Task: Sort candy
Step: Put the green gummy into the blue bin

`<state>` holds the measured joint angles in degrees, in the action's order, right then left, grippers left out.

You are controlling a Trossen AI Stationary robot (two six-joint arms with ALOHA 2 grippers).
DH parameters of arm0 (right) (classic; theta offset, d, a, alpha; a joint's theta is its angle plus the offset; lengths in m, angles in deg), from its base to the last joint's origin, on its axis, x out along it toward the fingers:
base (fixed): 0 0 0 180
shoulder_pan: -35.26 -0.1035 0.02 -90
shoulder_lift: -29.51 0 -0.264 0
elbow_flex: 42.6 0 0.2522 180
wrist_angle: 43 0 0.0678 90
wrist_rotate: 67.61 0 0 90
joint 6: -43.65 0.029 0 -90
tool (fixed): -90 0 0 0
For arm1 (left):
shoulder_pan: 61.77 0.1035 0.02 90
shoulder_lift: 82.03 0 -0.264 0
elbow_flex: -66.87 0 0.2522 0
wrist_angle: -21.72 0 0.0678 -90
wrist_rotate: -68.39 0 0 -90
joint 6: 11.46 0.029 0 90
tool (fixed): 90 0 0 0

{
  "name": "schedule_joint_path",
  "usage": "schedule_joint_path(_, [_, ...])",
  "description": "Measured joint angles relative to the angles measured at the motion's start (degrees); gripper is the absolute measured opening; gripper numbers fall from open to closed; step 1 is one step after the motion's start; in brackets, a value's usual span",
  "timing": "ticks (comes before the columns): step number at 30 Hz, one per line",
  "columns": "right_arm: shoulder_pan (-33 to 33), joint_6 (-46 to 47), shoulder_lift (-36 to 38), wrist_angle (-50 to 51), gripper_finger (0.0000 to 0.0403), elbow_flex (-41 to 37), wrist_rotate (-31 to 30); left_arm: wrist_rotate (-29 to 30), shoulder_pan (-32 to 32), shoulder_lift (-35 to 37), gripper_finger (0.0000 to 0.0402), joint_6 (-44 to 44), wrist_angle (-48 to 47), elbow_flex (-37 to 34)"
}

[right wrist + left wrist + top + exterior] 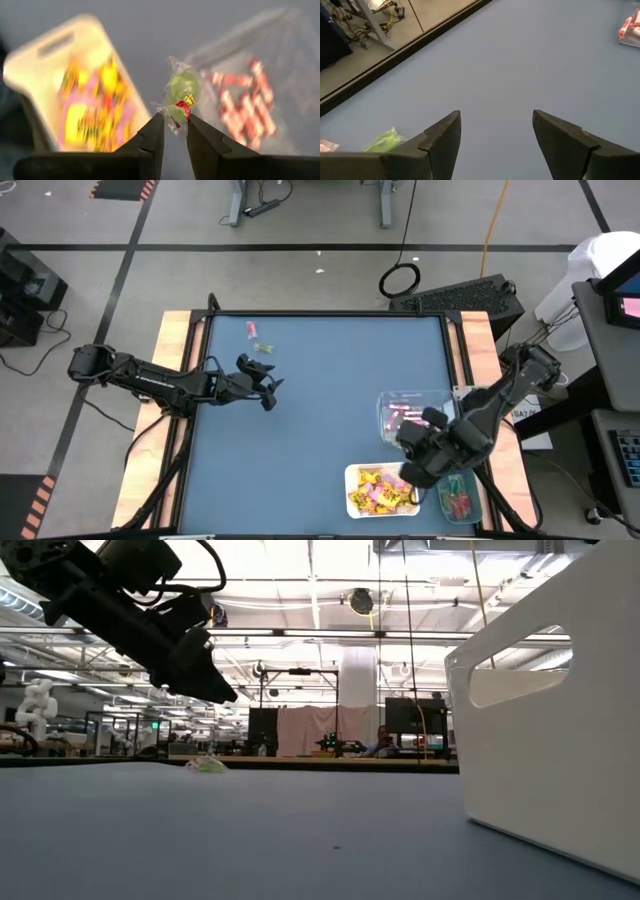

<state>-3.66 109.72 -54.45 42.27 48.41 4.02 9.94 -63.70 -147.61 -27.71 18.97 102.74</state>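
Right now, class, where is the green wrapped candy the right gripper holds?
The green wrapped candy is pinched in the right gripper, above the white tray and clear tray.

Light: even, from overhead ceiling strips.
Shadows: faint on the table [320,410].
Focus: green candy [182,90] between the right gripper [175,131] fingertips sharp; trays beyond it blurred.

Both arms reach in over the table from opposite sides

The left end effector [268,387] hangs above the table's far left part, its fingers [442,145] spread wide with nothing between them; the right end effector [415,470] hovers at the near right, fingers [150,142] pinched on a green sweet [181,90]
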Motion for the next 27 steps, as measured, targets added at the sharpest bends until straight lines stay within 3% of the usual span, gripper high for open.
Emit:
schedule_joint_path(16, [-14.4,17.1,0.0,9.9,0.007,0.0,32.3,0.0,0.0,0.0,0.0249,-0.1,0.0,0.0])
schedule_joint_path(27, [-22.7,30.4,0.0,9.5,0.007,0.0,33.1,0.0,0.1,0.0,0.0249,0.0,-1.3,0.0])
